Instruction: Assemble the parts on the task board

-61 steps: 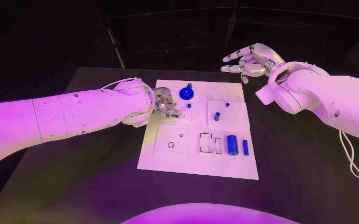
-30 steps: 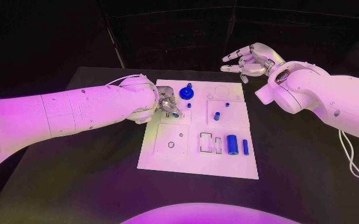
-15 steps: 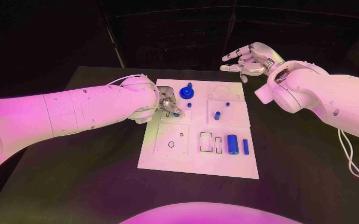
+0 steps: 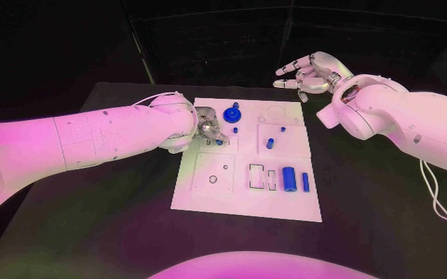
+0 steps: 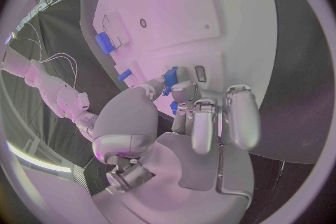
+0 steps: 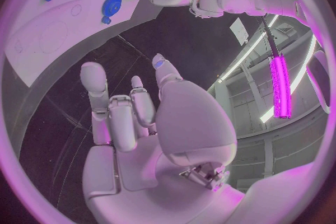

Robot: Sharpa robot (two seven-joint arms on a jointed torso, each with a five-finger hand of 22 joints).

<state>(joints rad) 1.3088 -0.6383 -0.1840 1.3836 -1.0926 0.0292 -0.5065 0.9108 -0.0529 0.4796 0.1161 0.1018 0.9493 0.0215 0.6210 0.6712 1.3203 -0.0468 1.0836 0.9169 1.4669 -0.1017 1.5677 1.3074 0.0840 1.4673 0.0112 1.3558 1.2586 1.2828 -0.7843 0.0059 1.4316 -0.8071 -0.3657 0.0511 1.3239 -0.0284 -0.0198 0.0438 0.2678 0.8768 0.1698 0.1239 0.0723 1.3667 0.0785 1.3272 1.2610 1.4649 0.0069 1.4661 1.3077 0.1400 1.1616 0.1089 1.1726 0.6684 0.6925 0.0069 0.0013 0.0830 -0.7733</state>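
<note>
**Left hand pinches a blue part at the board's upper left**

The left silver hand (image 4: 208, 129) sits over the upper left part of the white rectangular task board (image 4: 244, 209) in the head view, its fingers (image 5: 203, 123) closed around a small blue part (image 5: 171, 77). The right silver hand (image 4: 307, 76) hangs in the upper right of the frame, off the board, fingers spread and grasping nothing. A round blue disc (image 4: 232, 117) stands near the board's top edge; two blue cylinders (image 4: 290, 178) lie at its lower right.

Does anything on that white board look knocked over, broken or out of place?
Nothing stands out. The task board lies flat on the table, its blue parts look whole, and the left hand holds a small blue piece over it.
</note>
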